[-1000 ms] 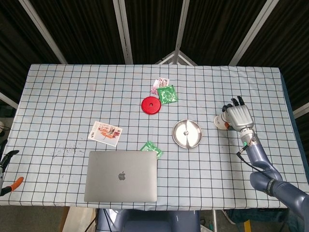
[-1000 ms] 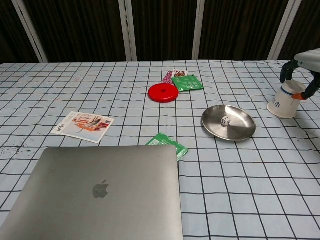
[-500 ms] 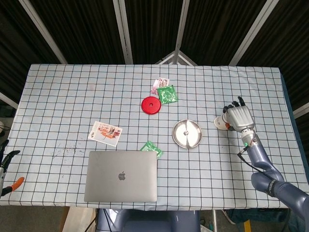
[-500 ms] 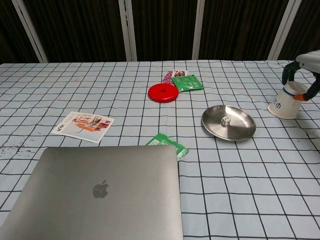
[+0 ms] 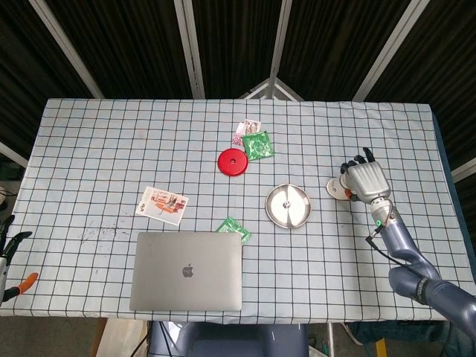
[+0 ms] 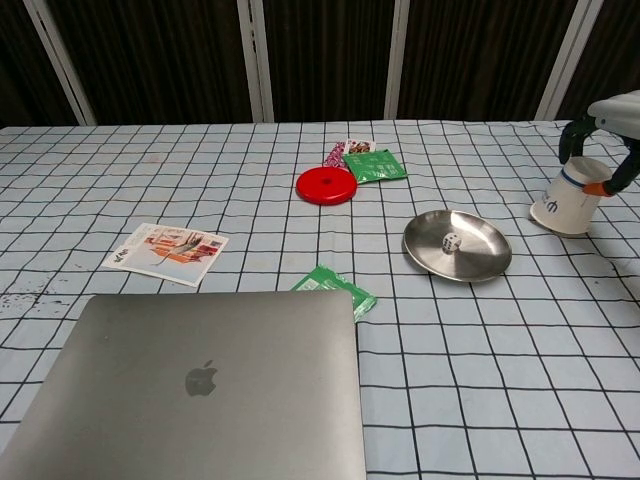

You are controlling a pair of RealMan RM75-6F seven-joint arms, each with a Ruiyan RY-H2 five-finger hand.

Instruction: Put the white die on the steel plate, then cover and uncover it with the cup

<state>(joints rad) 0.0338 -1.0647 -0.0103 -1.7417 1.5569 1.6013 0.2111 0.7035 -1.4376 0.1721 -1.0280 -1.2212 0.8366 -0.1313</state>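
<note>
Fingers of the right hand curl down around the top of the inverted white cup, gripping it from above; the cup hangs tilted, its open rim facing down and toward the plate, near the right edge of the table. Whether the rim touches the cloth cannot be told. The white die already lies inside the steel plate, a little left of its centre, so by my reading the step in hand is carrying the cup over to cover it. To do that well, the cup should be levelled before it comes down, so the rim lands flat on the plate's floor, not on its sloped wall, and the mouth should be centred on the die itself, not on the plate's middle. Coming down straight avoids nudging the die or sliding the light plate across the cloth. The grip sits high on the cup's base, which leaves the rim clear. The left hand shows only as dark fingers at the left edge of the table, and I cannot tell how they are set.
</note>
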